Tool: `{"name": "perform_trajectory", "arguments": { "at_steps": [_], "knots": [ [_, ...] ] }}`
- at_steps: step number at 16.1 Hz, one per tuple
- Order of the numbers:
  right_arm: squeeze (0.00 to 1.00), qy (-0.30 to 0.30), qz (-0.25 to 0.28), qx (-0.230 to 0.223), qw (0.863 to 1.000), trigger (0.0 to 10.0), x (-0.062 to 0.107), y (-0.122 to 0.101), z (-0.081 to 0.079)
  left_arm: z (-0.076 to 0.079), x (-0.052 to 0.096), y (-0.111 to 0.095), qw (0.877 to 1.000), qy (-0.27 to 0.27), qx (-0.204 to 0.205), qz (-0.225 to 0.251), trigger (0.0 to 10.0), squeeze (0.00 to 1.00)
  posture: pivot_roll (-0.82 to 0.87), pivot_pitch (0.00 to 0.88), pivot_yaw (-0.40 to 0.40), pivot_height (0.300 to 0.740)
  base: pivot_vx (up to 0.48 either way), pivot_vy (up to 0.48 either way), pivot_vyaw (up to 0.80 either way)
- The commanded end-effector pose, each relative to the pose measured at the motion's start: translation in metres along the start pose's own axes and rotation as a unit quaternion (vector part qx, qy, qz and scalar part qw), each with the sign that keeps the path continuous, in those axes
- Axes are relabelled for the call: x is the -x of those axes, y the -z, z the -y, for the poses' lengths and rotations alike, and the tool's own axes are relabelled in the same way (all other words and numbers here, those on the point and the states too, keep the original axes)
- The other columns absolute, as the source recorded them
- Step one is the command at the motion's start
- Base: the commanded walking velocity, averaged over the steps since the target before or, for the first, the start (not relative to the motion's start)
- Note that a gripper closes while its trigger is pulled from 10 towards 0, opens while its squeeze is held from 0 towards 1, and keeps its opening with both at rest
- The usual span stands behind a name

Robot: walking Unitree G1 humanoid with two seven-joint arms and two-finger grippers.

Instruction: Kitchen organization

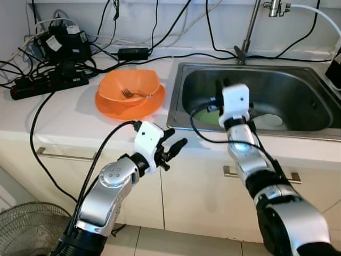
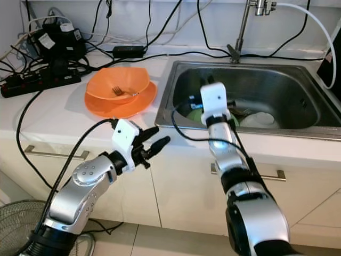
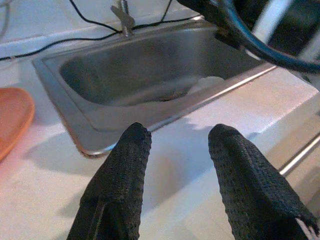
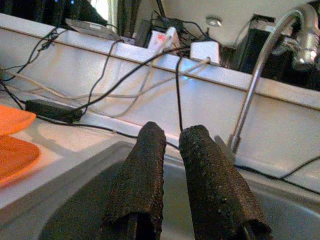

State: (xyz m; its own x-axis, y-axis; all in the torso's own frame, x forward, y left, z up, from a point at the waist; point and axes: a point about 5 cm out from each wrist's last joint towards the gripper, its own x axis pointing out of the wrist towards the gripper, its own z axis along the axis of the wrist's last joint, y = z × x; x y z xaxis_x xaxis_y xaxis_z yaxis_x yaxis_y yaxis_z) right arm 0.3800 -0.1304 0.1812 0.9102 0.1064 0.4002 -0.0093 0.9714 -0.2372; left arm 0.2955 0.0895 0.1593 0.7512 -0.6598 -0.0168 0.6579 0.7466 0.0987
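Sink (image 1: 298, 80): a steel basin set into the white counter (image 1: 69, 117); everything below is placed from it.
Dishes in the sink: a green plate (image 1: 208, 115) lies on the sink floor toward the side nearest the orange bowl, and a white plate (image 1: 270, 121) lies just beside it, further toward the robot's right. Whether the two touch cannot be told.
Right gripper (image 4: 170, 142): raised over the sink's front part, above the green plate, pointing toward the back wall and the tap. Its two black fingers stand almost together with only a narrow slit between them, and nothing is held.
Tap (image 4: 260, 65): a curved metal spout rising from the counter behind the sink's back rim.
Left gripper (image 3: 175, 137): in front of the counter edge, just off the sink's front corner on the bowl side, pointing toward the sink. Its fingers are spread wide apart and hold nothing.
Orange bowl (image 1: 129, 85): on the counter just beside the sink's left rim, resting on an orange plate (image 1: 114, 106).
Fork (image 1: 129, 94): lying inside the orange bowl.
Cables (image 1: 48, 48): a black power strip and a tangle of adapters on the counter well to the left of the sink, with leads running along the wall behind it.
Fan (image 1: 26, 229): a wire guard on the floor, below the counter and far left of the sink.
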Motion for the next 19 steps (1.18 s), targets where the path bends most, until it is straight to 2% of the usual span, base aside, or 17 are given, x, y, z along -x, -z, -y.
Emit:
{"name": "perform_trajectory", "arguments": {
  "at_steps": [1,7,9,16,19],
  "knots": [
    [0.00,0.017,0.023,-0.012,1.000,10.0,0.001,-0.006,0.003,-0.004,-0.001,-0.001,1.000,-0.012,-0.006,0.003,10.0,0.00,0.12,0.007,0.057,0.740,0.000,0.000,0.00],
    [0.00,0.032,0.027,-0.006,0.999,10.0,0.038,0.007,0.004,-0.003,-0.003,0.001,1.000,-0.020,0.005,0.019,10.0,0.00,0.09,0.000,0.058,0.740,0.000,0.000,0.00],
    [0.00,0.043,0.020,-0.012,0.999,10.0,0.050,0.010,0.003,-0.007,-0.004,-0.002,0.999,-0.041,0.010,0.034,10.0,0.00,0.09,0.000,0.059,0.740,0.000,0.000,0.00],
    [0.00,0.034,-0.004,-0.040,0.999,10.0,0.077,0.013,-0.013,-0.011,-0.005,-0.003,0.996,-0.071,0.011,0.052,10.0,0.00,0.09,0.019,0.054,0.740,0.000,0.000,0.00],
    [0.00,0.033,-0.017,-0.043,0.998,10.0,0.081,0.016,-0.016,-0.014,-0.005,-0.003,0.994,-0.090,0.005,0.058,10.0,0.00,0.09,0.024,0.054,0.740,0.000,0.000,0.00]
  ]
}}
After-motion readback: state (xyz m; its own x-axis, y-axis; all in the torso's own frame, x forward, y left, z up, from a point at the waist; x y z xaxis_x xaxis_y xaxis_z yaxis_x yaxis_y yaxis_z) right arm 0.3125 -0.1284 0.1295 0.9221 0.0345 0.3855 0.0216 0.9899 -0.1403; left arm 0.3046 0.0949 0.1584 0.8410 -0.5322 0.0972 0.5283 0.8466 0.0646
